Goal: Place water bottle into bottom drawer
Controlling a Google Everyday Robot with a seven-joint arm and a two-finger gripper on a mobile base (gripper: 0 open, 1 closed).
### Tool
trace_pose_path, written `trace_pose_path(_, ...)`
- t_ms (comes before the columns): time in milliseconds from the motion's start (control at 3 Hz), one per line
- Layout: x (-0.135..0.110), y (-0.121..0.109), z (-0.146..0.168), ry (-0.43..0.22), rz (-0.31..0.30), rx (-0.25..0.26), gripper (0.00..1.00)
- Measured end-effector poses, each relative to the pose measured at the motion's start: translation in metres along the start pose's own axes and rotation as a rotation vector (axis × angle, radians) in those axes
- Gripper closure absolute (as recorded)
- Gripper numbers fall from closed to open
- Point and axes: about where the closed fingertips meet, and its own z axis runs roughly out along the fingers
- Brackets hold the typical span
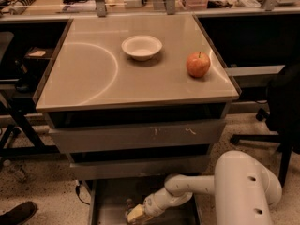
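The bottom drawer (pixel 108 198) is pulled open at the foot of the cabinet, a grey tray with low walls. My white arm reaches down and to the left into it. The gripper (pixel 136 214) is low inside the drawer, just above its floor near the front. Its pale yellowish tip shows there. I cannot tell the water bottle apart from that tip.
A white bowl (pixel 141 47) and a red apple (pixel 198 64) sit on the cabinet top (pixel 93 78). Two grey drawer fronts (pixel 136 136) are shut above the open drawer. A dark chair (pixel 281 107) stands at right, a shoe (pixel 16 213) at lower left.
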Motion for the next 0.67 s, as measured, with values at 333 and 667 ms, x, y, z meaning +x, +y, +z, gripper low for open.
trace_pose_path(333, -0.0060, -0.0122, 0.0074, -0.048, 0.021, -0.006, 1.00)
trace_pose_path(667, -0.0114, -0.0221, 0.0103, -0.093, 0.038, -0.006, 1.00)
